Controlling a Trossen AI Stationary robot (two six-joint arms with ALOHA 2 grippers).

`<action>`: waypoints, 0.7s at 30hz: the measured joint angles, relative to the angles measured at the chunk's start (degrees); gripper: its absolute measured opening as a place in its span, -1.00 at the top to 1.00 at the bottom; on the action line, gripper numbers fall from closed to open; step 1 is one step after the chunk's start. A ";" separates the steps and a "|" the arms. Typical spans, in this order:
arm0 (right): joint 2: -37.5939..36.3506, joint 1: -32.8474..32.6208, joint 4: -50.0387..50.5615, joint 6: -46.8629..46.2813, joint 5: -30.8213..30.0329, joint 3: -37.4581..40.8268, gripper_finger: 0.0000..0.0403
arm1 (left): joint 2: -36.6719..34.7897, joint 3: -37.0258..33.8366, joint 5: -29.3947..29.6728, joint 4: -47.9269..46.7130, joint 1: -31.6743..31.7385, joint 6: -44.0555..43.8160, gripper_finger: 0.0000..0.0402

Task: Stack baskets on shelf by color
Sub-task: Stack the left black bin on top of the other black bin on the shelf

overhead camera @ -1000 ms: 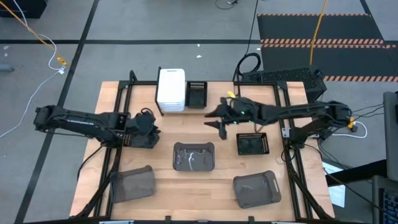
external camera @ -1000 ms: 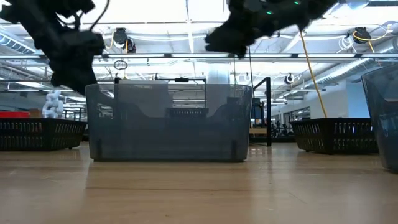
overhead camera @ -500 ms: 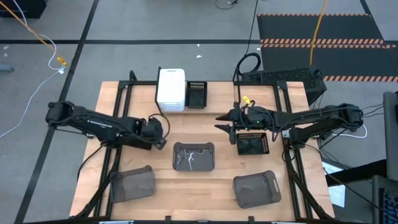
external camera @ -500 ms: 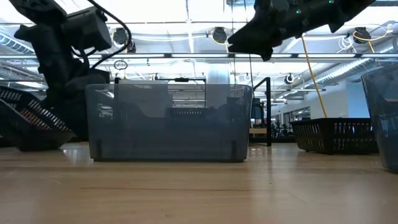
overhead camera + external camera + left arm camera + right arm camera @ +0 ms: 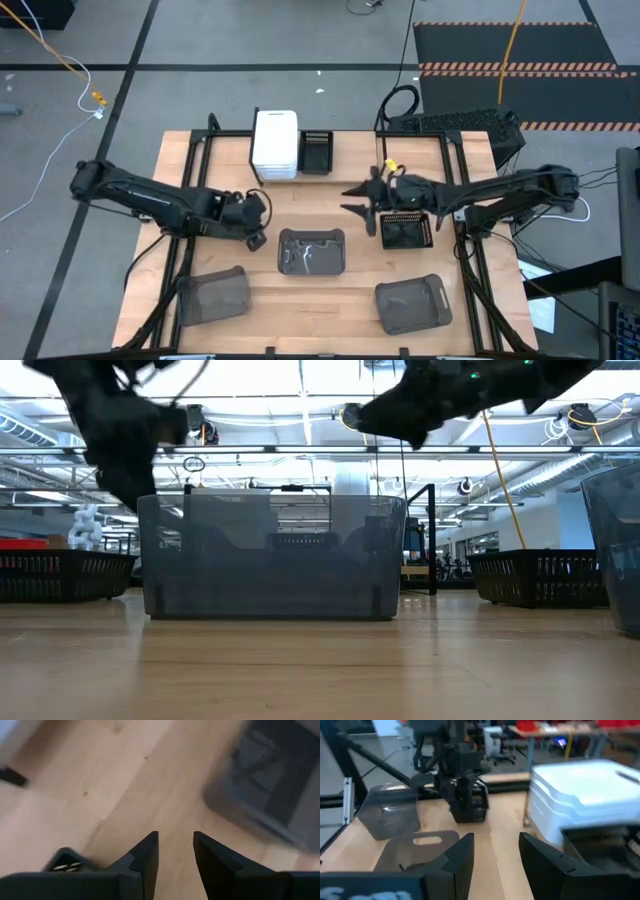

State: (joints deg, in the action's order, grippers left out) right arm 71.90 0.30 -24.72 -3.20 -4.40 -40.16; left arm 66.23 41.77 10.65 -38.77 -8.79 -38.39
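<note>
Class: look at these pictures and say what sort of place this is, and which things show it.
Probably a robotics lab in a large industrial hall: a wooden table on a concrete floor, hazard-striped floor mats, and exposed ceiling pipes with strip lights.

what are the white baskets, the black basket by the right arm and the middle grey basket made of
White baskets: likely opaque plastic, smooth solid walls with a slight sheen. Black basket: mesh or grid sides, metal or plastic, can't tell which. Middle grey basket: probably translucent smoky plastic; the room shows through its walls in the low view.
</note>
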 joint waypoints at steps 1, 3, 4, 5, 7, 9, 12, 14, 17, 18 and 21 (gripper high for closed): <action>2.23 -0.72 -2.99 1.62 0.13 -0.26 0.25 | -0.33 1.44 0.66 -2.33 -1.17 1.86 0.37; 7.64 -1.93 -5.85 3.97 1.03 -2.46 0.25 | -1.08 4.02 3.10 -6.82 -3.12 4.36 0.37; 10.69 -2.24 -5.97 4.15 1.70 -4.62 0.25 | -1.52 5.11 4.66 -9.41 -3.86 4.54 0.37; 13.76 -2.43 -5.21 4.14 1.77 -7.23 0.25 | -1.83 5.99 6.21 -12.30 -4.32 4.15 0.37; 19.63 -2.47 -0.96 4.57 2.26 -13.19 0.25 | -2.16 7.29 8.86 -18.01 -4.64 0.03 0.37; 25.29 -2.26 3.01 6.66 4.78 -19.72 0.25 | -2.33 7.46 10.10 -22.43 -4.48 -5.37 0.37; 32.25 -2.18 7.88 12.32 7.41 -29.42 0.25 | -2.23 6.80 8.95 -27.17 -4.31 -11.21 0.37; 36.19 -2.15 11.77 17.68 7.49 -36.37 0.25 | -2.19 6.70 8.79 -31.24 -4.35 -14.11 0.37; 42.96 -1.74 19.41 22.94 7.54 -47.69 0.25 | -2.48 6.70 11.73 -36.39 -4.33 -20.60 0.37; 45.16 -1.56 21.86 24.41 7.54 -50.99 0.25 | -2.58 6.70 12.76 -37.47 -4.30 -22.96 0.37; 51.56 -1.16 24.06 30.74 7.54 -58.98 0.25 | -2.46 6.54 13.64 -38.08 -4.71 -25.90 0.37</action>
State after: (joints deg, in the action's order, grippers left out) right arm 123.47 -0.86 -0.66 27.54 3.14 -99.15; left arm 63.77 48.31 24.29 -76.85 -13.50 -64.29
